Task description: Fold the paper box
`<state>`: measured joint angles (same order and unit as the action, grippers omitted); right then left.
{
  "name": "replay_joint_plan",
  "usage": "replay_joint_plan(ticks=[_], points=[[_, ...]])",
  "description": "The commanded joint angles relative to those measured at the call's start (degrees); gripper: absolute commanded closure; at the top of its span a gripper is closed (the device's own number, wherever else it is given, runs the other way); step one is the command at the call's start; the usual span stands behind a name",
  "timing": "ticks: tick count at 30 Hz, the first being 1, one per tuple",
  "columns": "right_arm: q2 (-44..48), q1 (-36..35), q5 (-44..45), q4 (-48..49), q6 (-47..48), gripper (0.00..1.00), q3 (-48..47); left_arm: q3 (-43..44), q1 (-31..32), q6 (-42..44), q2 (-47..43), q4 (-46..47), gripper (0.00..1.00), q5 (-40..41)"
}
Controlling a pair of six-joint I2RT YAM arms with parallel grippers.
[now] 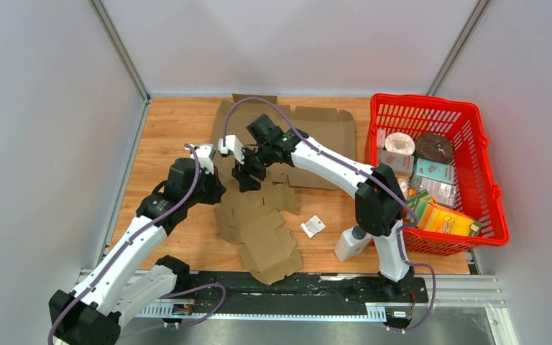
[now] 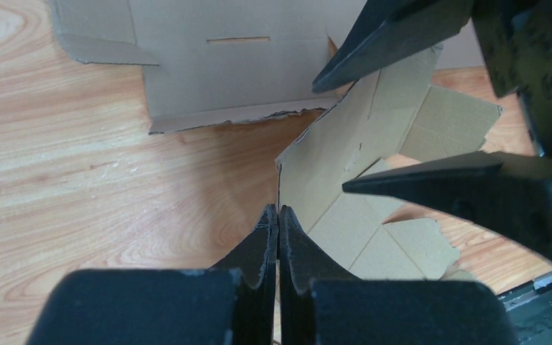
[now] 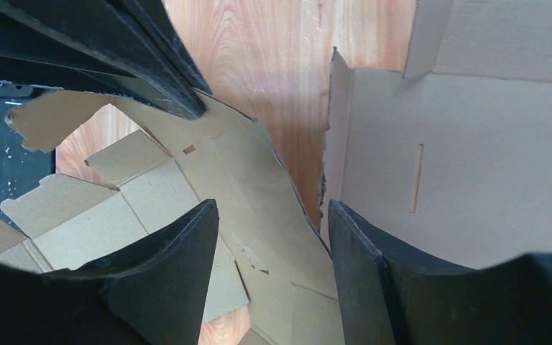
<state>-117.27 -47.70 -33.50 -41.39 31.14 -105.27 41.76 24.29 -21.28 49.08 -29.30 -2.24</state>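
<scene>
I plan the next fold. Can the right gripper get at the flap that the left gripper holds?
Probably yes: the right gripper stands open at the flap pinched by the left gripper; nothing lies between.

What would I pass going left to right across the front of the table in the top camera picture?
Paper box → small white tag → white bottle → red basket.

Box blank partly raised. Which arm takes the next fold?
Right, probably. The left gripper is shut on the cardboard blank's edge, holding it up, so it is occupied. The right gripper is open astride the raised blank, free to close and crease.
</scene>
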Motion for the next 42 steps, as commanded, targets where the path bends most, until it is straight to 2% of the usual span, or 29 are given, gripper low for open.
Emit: replay_joint_plan(ticks=[1,8,13,15,17,21,23,26,31,33,37,38,41,42], points=[[0.55,-0.81,-0.87,2.18,1.91,0.41,1.64,1.84,0.14,2.2,-0.83,3.11,1.0,-1.36],[1.78,-0.72,-1.05,4.38,0.07,0.68,3.49,1.84,0.14,2.91,-1.79,3.2,1.0,-1.36],[5.91,-0.9,1.05,8.86,-2.91,0.78,8.24,1.4,0.14,2.3,-2.06,3.02,1.0,-0.4],[7.32,-1.25,2.99,8.87,-3.8,0.86,8.59,1.48,0.14,1.16,-2.06,2.93,0.99,-0.22],[9.16,-1.78,7.29,8.25,-4.94,0.88,9.56,2.1,0.14,-0.86,-1.97,1.97,0.89,-0.13],[11.09,-3.18,12.74,7.2,-5.82,0.94,11.05,1.75,0.14,-3.24,-4.51,0.39,0.61,1.79],[11.8,-3.71,16.26,7.02,-6.35,1.0,12.19,1.05,0.14,-4.38,-7.23,-0.75,0.53,2.06],[12.77,-4.42,19.6,7.37,-7.23,1.0,13.77,0.87,0.14,-5.26,-10.48,-3.48,0.5,5.05],[13.91,-4.77,20.05,8.34,-10.12,1.0,16.06,-1.14,0.23,-5.79,-13.48,-2.44,0.48,4.18],[14.09,-4.77,19.61,8.86,-11.18,1.0,17.11,-1.41,0.14,-5.79,-11.74,-2.08,0.55,3.39],[14.26,-4.77,17.77,9.22,-12.85,1.0,18.35,-2.37,0.23,-7.1,-6.38,2.29,0.55,0.4],[14.44,-4.68,17.5,9.39,-12.94,1.0,18.52,-2.99,0.14,-7.63,-5.84,3.97,0.55,0.66],[15.05,-4.77,16.71,10.53,-13.03,1.0,19.49,-3.44,0.14,-10.62,-4.0,5.92,0.66,4.76],[15.23,-4.77,16.53,10.62,-13.03,1.0,19.75,-3.44,0.14,-11.15,-3.64,6.53,0.67,5.31]])
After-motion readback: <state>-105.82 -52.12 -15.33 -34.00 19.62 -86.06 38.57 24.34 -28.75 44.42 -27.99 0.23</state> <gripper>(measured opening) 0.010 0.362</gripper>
